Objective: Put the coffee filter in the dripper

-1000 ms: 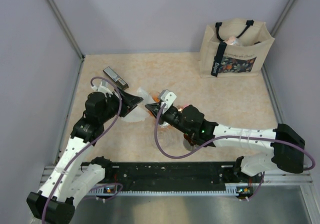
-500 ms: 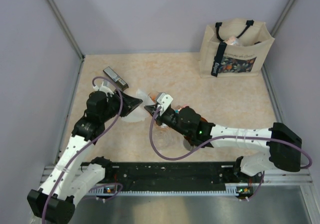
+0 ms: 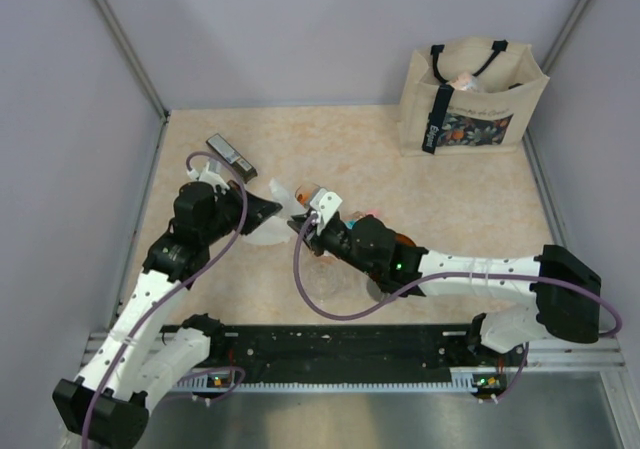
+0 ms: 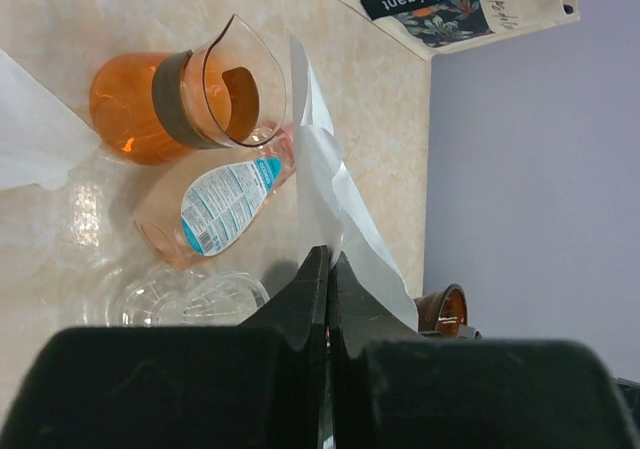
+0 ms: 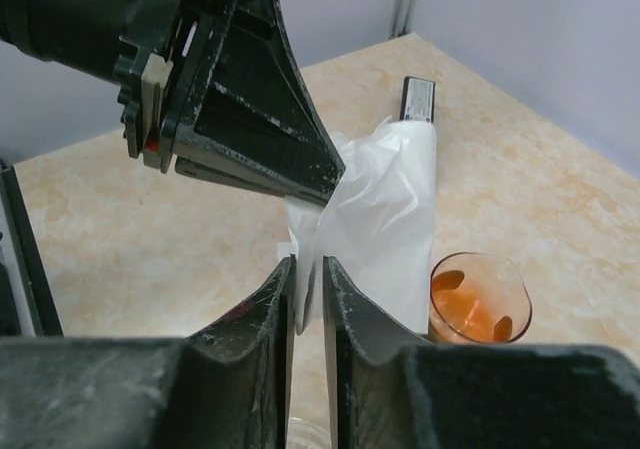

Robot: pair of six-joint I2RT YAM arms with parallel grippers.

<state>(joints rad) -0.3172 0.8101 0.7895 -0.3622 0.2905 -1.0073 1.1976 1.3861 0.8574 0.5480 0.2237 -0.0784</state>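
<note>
The coffee filter point(image 4: 322, 184), a thin white paper piece, hangs in the air above the table between both arms; the right wrist view shows the filter point(image 5: 385, 204) sagging wide. My left gripper point(image 4: 329, 255) is shut on its upper edge. My right gripper point(image 5: 308, 262) stands just below, its jaws a narrow gap apart with the filter's lower corner hanging loosely between them. From above, the two grippers point(image 3: 283, 207) point(image 3: 298, 221) meet tip to tip at the filter point(image 3: 286, 190). The dripper point(image 4: 443, 309), dark amber-brown, peeks out behind the filter, mostly hidden.
A glass carafe of orange liquid point(image 4: 150, 104) and a labelled pink bottle point(image 4: 225, 204) lie near a clear glass cup point(image 4: 190, 297). More white paper point(image 4: 30, 129) lies left. A tote bag point(image 3: 470, 99) stands at the back right. A small dark bar point(image 3: 230, 153) lies at the back left.
My left gripper has closed on the filter's edge. My right gripper, shut a second ago, has parted slightly, and the right arm has come down a little.
</note>
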